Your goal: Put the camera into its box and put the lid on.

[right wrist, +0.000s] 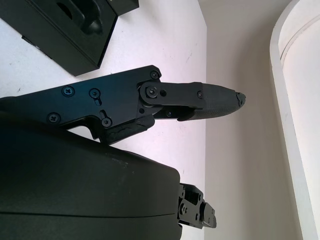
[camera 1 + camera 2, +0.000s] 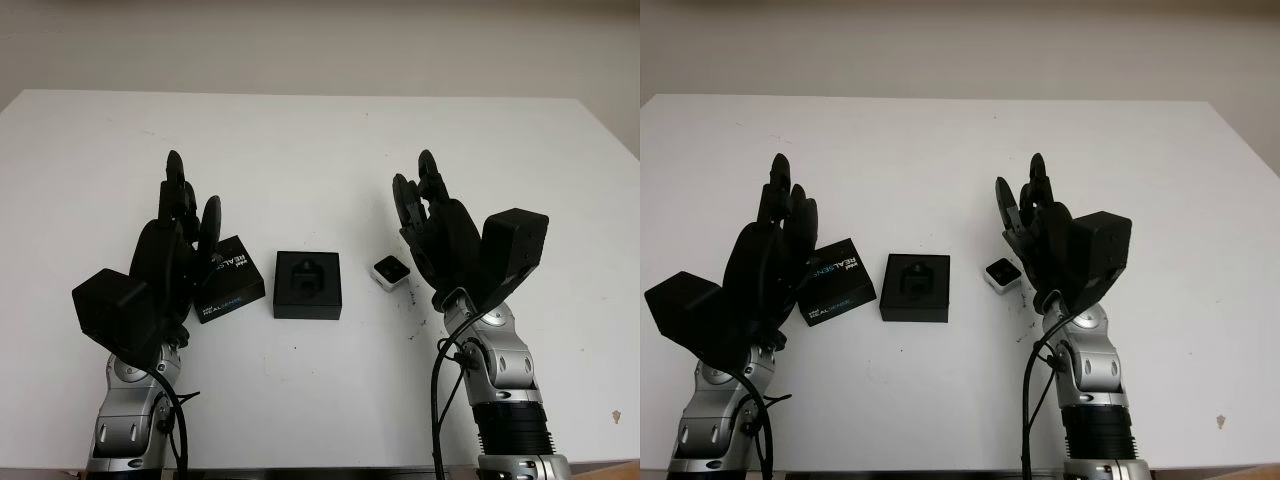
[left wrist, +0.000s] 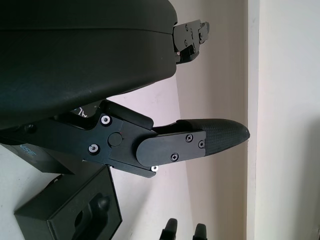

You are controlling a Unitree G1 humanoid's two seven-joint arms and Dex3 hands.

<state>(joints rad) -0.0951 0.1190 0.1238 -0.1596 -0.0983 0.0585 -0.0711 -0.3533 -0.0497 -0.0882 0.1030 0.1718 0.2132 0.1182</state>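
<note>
Matte black three-finger left hand (image 2: 170, 245) and right hand (image 2: 440, 235), silver-screwed finger links, textured fingers (image 3: 220, 136), silver-and-black ribbed forearms (image 2: 505, 390), looping black cables (image 2: 437, 385)

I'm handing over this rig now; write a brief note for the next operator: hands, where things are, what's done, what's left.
Left hand: open, raised over the table beside the lid.
Right hand: open, raised beside the camera.
Small silver square camera: on the white table, right of the box, untouched.
Open black square box: centre, its moulded insert vacant.
Black printed box lid: lying left of the box.
Done: nothing yet.
Left: camera into box, then lid on.
</note>
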